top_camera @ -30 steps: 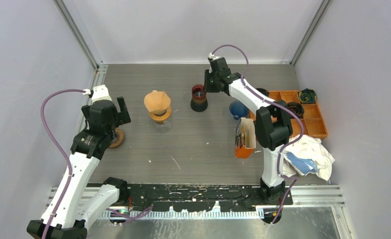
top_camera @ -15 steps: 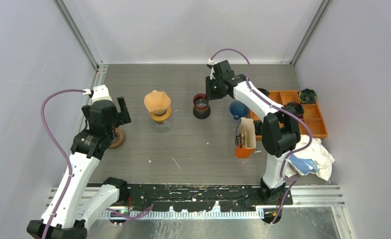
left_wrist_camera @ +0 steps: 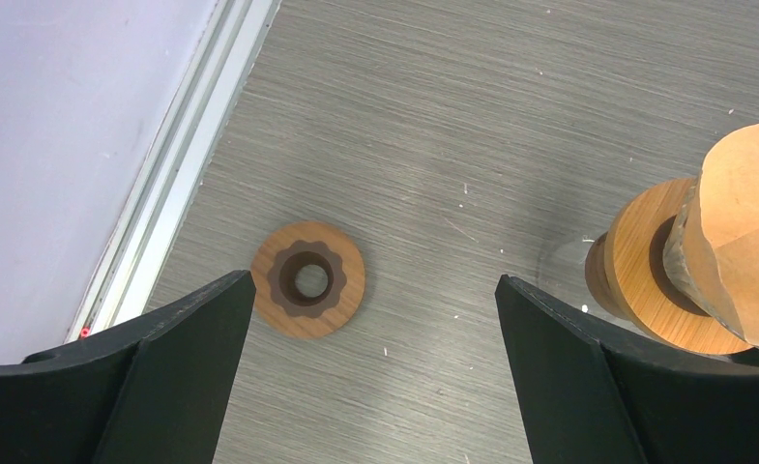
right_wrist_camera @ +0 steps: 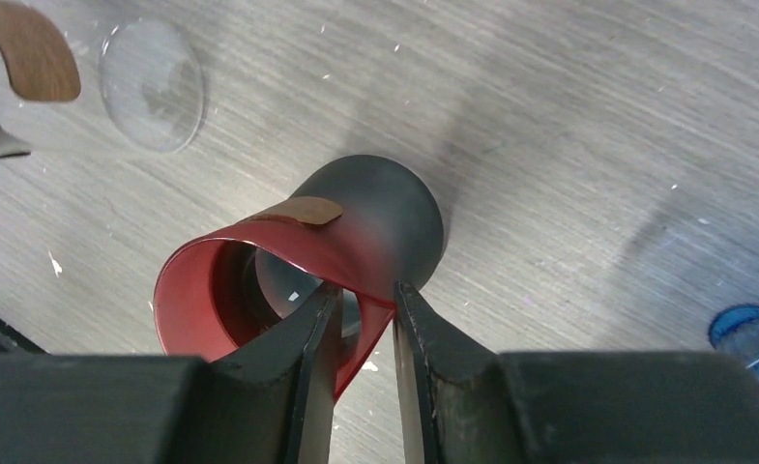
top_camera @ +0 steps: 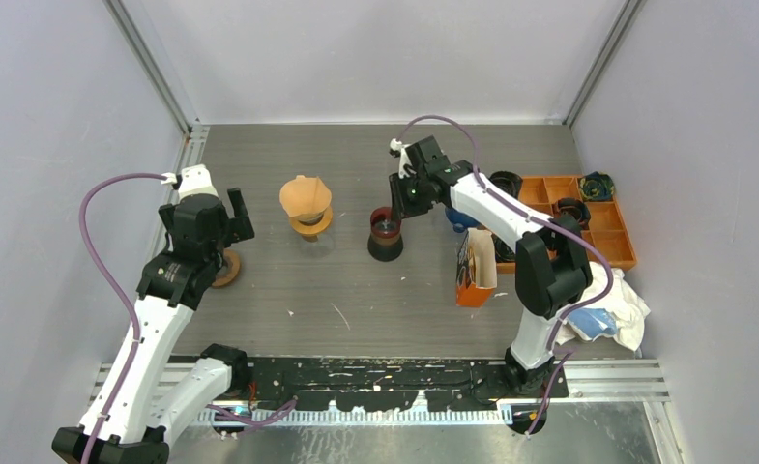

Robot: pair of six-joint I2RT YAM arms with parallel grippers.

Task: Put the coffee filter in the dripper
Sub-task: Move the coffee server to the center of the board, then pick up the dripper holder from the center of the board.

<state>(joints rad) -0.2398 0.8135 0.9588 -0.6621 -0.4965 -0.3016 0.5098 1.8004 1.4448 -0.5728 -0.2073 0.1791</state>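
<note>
Two arms reached over the grey table. The right gripper had its fingers nearly shut on the rim of the dripper. One finger was inside the cup and one was outside, and the thin red wall was pinched between them. The dripper was red at the top and dark at the bottom. From above it was near the middle of the table, but I could not tell if its bottom touched the table.

The brown paper coffee filter sat point down in a stand with a wooden ring. It was to the left of the dripper and apart from it.

The left gripper hung with its fingers spread as wide as they go, and it held nothing. Under it a small wooden disc with a hole lay flat on the table.

On the right side were an orange tray, a white cloth and an orange packet standing close by the right arm.
</note>
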